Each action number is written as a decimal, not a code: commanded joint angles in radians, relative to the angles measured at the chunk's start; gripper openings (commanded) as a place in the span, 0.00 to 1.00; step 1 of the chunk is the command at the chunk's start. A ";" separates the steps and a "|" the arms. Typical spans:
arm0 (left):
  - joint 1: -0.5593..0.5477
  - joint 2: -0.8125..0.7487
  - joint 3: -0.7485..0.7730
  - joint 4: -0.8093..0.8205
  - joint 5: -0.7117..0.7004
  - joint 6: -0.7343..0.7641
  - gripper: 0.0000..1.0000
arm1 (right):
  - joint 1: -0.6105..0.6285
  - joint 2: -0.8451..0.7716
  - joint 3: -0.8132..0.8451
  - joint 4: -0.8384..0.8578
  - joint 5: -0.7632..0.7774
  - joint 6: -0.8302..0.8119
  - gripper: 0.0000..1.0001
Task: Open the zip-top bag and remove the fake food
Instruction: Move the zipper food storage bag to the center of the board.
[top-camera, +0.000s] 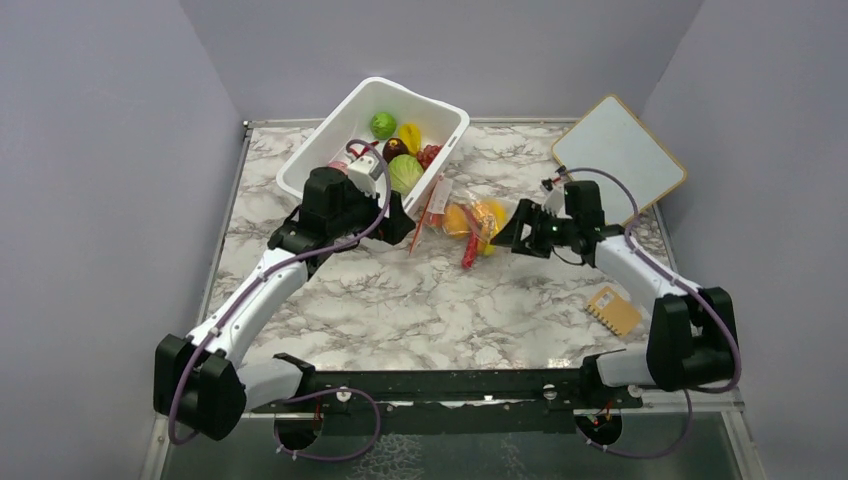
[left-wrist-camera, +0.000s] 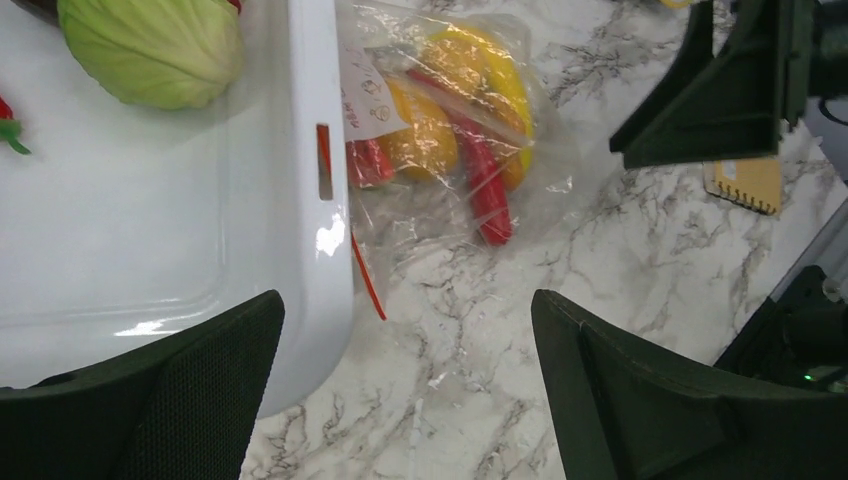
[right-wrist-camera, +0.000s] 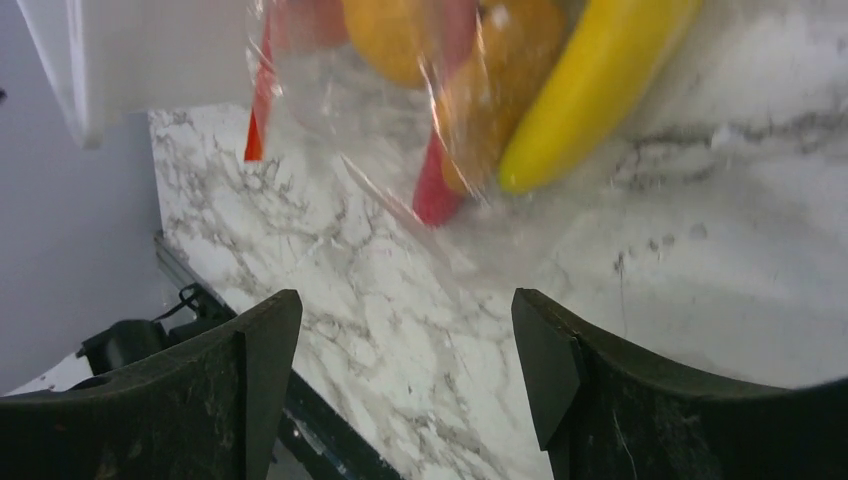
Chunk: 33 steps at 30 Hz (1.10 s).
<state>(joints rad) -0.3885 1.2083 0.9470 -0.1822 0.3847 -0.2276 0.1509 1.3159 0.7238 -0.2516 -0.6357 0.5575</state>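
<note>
The zip-top bag (top-camera: 441, 202) lies flat on the table (top-camera: 400, 300), just beside the long wall of the white tub (top-camera: 322, 140), with its orange-red strip on the side of the tub. The fake food (top-camera: 480, 216) is inside the bag: a yellow banana, round orange pieces and a long red chili pepper. The left gripper (left-wrist-camera: 400, 400) hangs over the tub rim and the strip end of the bag; its jaws are wide apart and hold nothing. The right gripper (right-wrist-camera: 400, 390) is at the other end of the bag. Its jaws are also apart, with nothing gripped between them. A green cabbage (left-wrist-camera: 150, 50) lies in the tub.
</note>
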 joint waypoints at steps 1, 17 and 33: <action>-0.012 -0.138 -0.101 -0.009 0.006 -0.126 0.96 | 0.060 0.119 0.230 -0.038 0.184 -0.145 0.78; -0.043 -0.451 -0.548 0.155 -0.083 -0.543 0.97 | 0.091 0.774 0.916 -0.229 0.169 -0.256 0.77; -0.047 -0.511 -0.709 0.335 -0.175 -0.650 0.97 | 0.206 0.269 0.090 -0.113 -0.051 -0.330 0.70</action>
<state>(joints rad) -0.4282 0.7204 0.2512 0.0788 0.2661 -0.8566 0.3153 1.7241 0.9699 -0.3752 -0.6388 0.2119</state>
